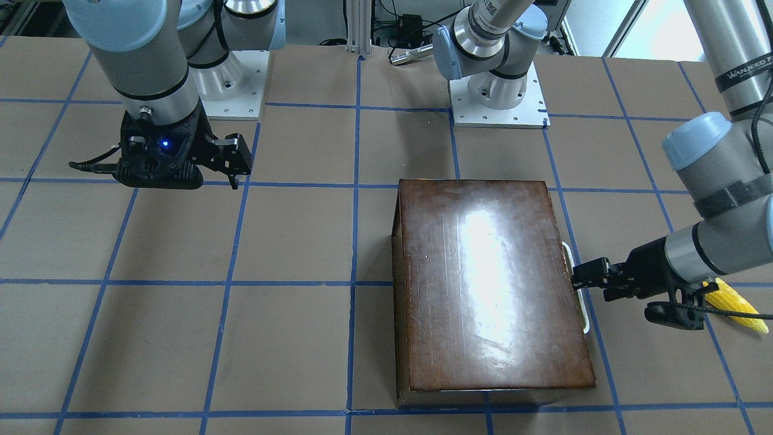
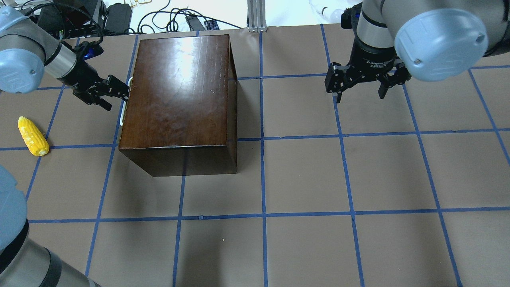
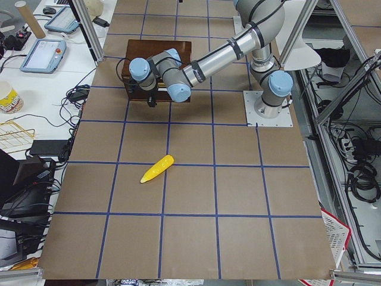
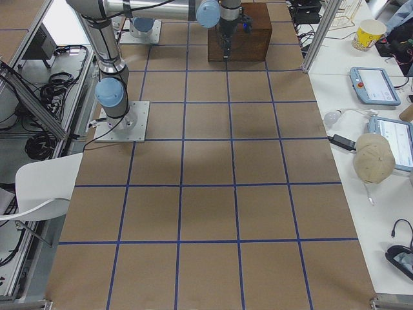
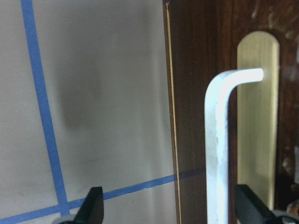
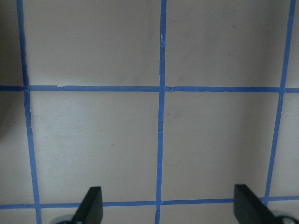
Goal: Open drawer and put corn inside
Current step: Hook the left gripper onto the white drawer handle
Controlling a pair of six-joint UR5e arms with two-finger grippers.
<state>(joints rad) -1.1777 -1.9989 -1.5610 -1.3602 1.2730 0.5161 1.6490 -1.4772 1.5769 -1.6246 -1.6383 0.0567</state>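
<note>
The glossy dark-brown box [image 2: 179,91] stands on the table, and its drawer is closed. The drawer's dark front panel [image 5: 196,93] and whitish handle [image 5: 217,140] fill the right part of the left wrist view. The handle also shows in the overhead view [image 2: 122,115]. My left gripper [image 2: 119,91] is open at the handle, and the bar stands between its two fingertips [image 5: 93,207]. The yellow corn [image 2: 33,136] lies on the table beside the left arm, apart from the box. My right gripper [image 2: 360,89] is open and empty, hovering over bare table far from the box.
The table is brown with a grid of blue tape lines [image 2: 263,179]. The two arm bases [image 1: 498,103] sit at the robot's side of the table. Cables and equipment lie beyond the far edge [image 2: 187,20].
</note>
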